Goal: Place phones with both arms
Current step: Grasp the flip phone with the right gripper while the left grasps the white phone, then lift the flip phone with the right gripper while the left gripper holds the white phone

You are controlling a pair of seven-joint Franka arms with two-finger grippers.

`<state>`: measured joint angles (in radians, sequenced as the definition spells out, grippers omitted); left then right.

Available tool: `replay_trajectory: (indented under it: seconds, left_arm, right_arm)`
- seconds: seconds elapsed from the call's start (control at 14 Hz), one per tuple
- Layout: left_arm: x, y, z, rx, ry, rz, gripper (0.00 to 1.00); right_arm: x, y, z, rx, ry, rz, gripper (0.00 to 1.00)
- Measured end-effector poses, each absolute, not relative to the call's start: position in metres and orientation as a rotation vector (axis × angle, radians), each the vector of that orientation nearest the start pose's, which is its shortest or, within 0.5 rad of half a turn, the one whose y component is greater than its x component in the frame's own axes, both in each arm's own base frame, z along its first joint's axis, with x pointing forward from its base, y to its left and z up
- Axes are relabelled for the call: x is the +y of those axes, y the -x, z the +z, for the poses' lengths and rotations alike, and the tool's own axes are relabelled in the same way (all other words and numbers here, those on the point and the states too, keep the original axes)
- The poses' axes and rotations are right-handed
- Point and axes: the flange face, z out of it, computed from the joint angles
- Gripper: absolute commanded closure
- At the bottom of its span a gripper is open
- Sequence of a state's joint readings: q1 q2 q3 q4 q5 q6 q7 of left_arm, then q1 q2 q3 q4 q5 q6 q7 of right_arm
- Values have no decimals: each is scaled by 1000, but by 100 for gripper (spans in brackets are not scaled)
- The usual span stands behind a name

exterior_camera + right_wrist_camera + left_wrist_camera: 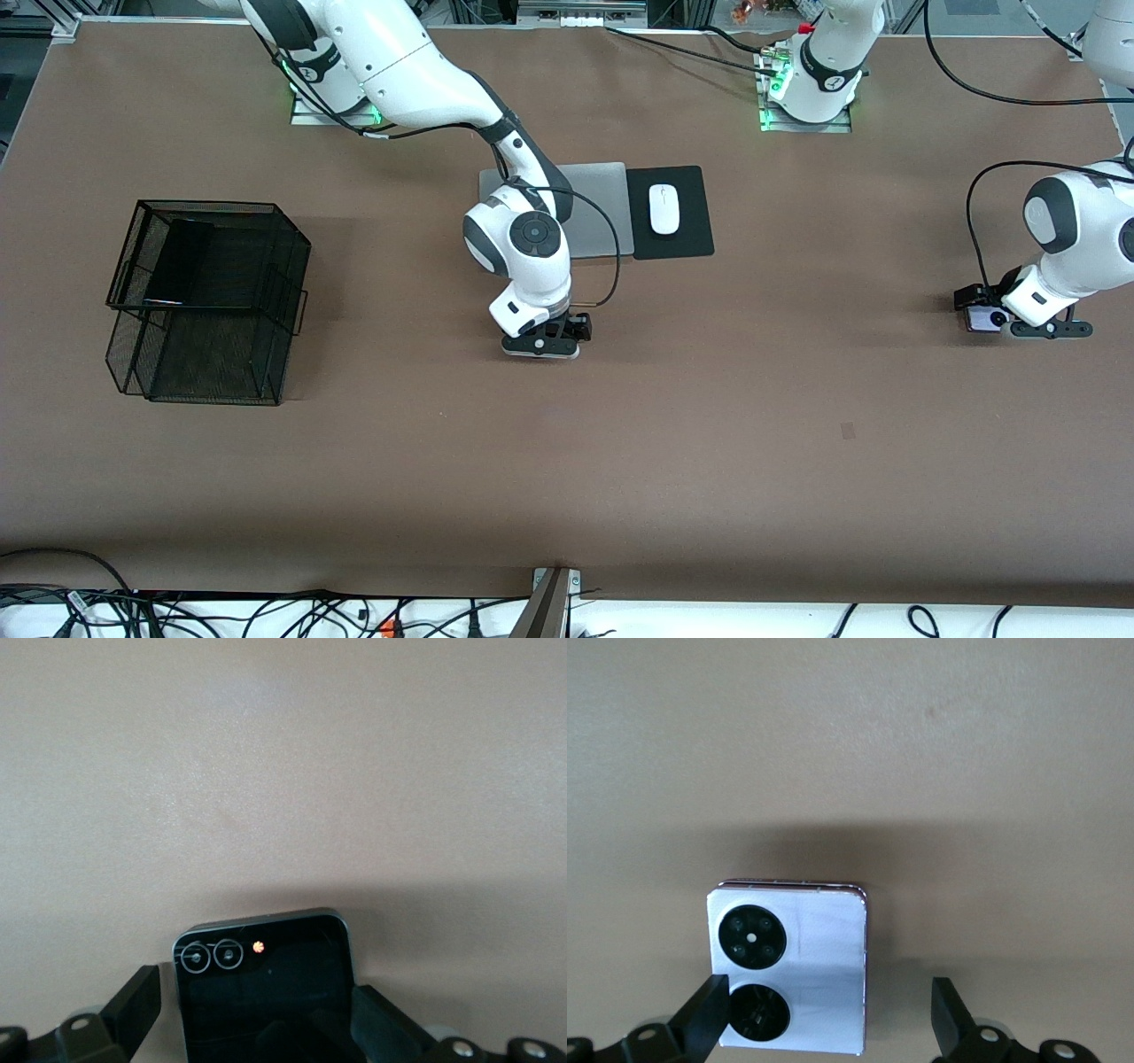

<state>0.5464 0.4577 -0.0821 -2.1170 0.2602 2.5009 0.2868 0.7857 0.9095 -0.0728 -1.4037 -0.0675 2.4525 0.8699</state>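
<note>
With our right tool (540,344) spread around the black folded phone (266,988) nearest the laptop (595,206), and left tool (1019,321) open around the lilac phone (788,970), we should centre both before closing.

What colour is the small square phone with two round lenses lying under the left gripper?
Pale lilac small square phone, black lenses; the left wrist view shows it best.

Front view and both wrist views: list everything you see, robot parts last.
Mesh basket: one, black, right arm's end of the table; a long black phone leans inside.
Laptop: one, silver, table centre.
Mouse: one, white, on a black pad beside the laptop.
Folded phone: one, black, on the table.
Square phone: one, lilac, left arm's end.
Right gripper: open, straddling the folded phone.
Left gripper: open, around the square phone.
</note>
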Motion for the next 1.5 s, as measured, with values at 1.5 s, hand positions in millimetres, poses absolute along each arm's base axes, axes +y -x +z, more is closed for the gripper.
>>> replay_trajectory:
  seconds: [1.5]
  left_arm:
    - [287, -515, 173, 150, 3058, 122, 0]
  right_arm:
    - [493, -552, 176, 7, 3127, -243, 1]
